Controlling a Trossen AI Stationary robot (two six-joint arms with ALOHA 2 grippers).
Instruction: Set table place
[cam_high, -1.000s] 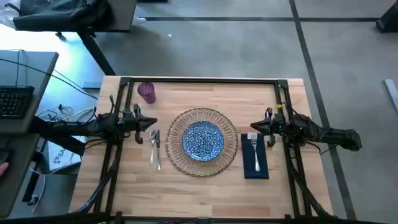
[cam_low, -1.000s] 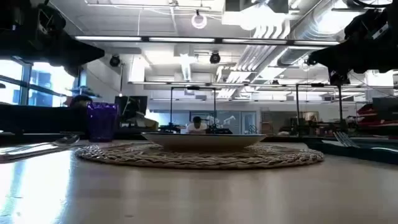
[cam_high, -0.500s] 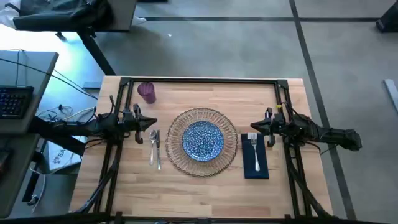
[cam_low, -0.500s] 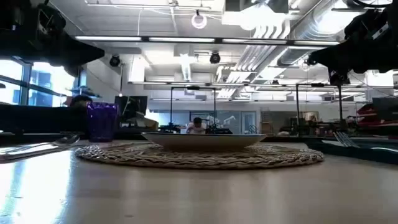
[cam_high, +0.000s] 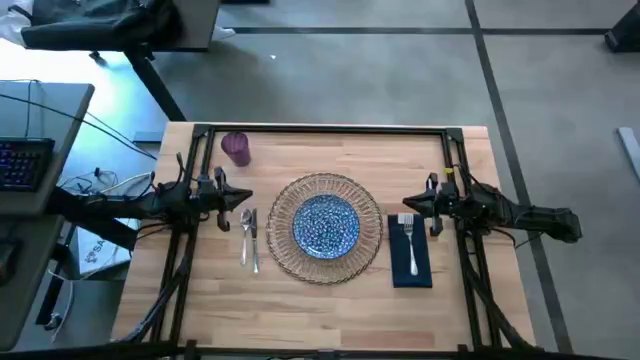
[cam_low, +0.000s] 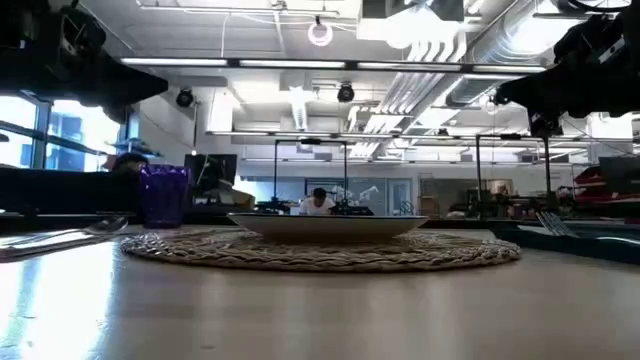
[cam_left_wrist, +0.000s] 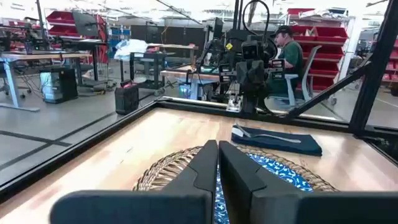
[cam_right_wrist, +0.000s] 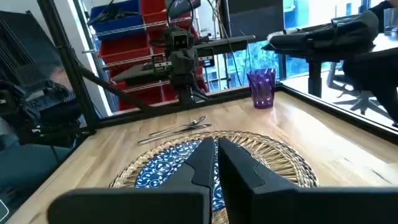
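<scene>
Bright overhead light — tabletop glare

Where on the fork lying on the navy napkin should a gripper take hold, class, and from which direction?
Grip the fork at mid-handle, coming straight down from above. It lies flat on the napkin, tines toward the table's far edge, so only a top approach with fingers across the thin handle would likely work. The right gripper, shut, is nearest.

Plate (cam_high: 326, 223) on charger (cam_high: 326, 190), knife (cam_high: 254, 240) and spoon (cam_high: 244, 233) left, fork (cam_high: 410, 240) on napkin (cam_high: 410, 262) right.
</scene>
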